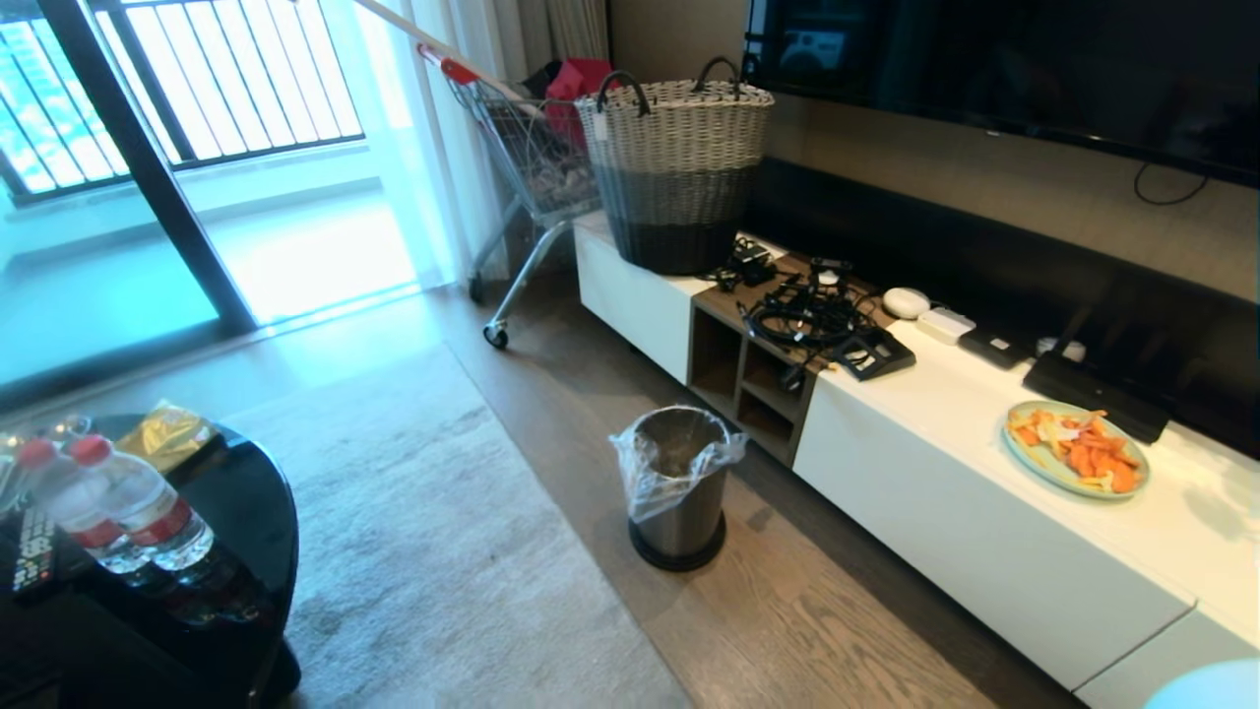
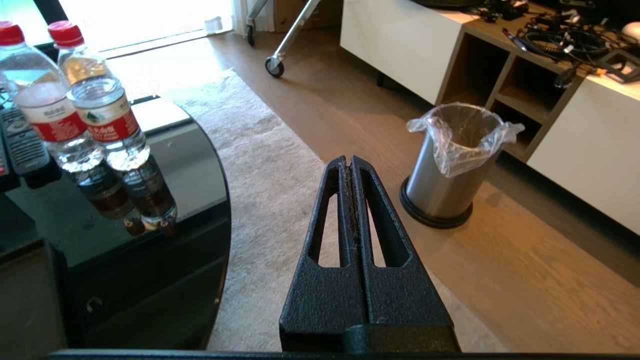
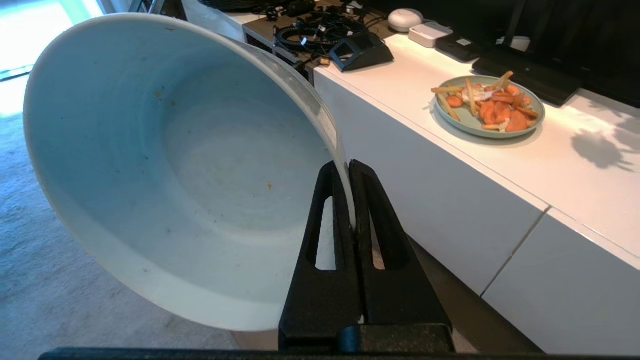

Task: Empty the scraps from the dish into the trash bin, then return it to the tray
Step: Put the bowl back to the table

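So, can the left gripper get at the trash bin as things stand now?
Probably yes. The left gripper is shut and empty, and only bare floor lies between it and the trash bin. The bin's mouth is uncovered. The right gripper is busy, pinching the dish.

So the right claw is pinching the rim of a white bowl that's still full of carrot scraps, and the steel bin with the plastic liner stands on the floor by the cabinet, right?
Not quite. The right gripper does pinch the rim of the small round white bowl, but the right wrist view shows the bowl empty apart from a few specks. The cylindrical brushed-steel bin with the clear plastic liner does stand on the floor by the white cabinet.
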Robot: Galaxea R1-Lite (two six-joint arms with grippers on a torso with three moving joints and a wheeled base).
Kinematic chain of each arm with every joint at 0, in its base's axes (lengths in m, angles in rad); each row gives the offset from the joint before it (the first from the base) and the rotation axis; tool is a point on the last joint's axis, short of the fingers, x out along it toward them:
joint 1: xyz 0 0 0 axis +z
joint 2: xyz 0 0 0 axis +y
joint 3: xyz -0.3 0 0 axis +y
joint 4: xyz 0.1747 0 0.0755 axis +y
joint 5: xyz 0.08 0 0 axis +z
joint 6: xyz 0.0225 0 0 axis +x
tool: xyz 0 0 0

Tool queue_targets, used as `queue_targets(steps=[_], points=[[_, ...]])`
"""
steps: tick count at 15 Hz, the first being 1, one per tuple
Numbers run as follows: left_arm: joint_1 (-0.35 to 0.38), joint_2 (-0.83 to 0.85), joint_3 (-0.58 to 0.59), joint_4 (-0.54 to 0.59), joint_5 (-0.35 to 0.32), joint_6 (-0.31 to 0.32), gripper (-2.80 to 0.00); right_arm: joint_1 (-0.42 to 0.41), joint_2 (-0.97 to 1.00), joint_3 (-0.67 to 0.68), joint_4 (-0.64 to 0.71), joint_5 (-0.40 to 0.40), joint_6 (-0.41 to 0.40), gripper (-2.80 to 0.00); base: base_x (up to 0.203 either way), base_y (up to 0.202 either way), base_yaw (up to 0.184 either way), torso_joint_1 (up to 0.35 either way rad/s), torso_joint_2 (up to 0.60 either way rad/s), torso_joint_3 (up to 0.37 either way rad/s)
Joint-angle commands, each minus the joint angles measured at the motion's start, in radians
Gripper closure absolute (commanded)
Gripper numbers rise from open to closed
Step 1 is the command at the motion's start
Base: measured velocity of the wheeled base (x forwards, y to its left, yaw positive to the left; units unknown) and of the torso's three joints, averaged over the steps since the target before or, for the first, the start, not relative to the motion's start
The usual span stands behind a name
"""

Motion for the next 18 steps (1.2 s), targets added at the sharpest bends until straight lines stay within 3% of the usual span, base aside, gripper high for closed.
queue_targets(steps=[1, 6, 18], points=[[0.000, 0.000, 0.000, 0.000, 0.000, -0.001, 0.00, 0.000, 0.000, 0.000, -0.001, 0.000, 0.000, 0.00, -0.188, 0.000, 0.002, 0.005, 0.00, 0.005], [0.000, 0.000, 0.000, 0.000, 0.000, 0.001, 0.00, 0.000, 0.000, 0.000, -0.001, 0.000, 0.000, 0.00, -0.149, 0.000, -0.001, 0.001, 0.00, 0.005], [0.000, 0.000, 0.000, 0.000, 0.000, 0.001, 0.00, 0.000, 0.000, 0.000, -0.001, 0.000, 0.000, 0.00, 0.000, 0.000, 0.000, 0.000, 0.00, 0.000]])
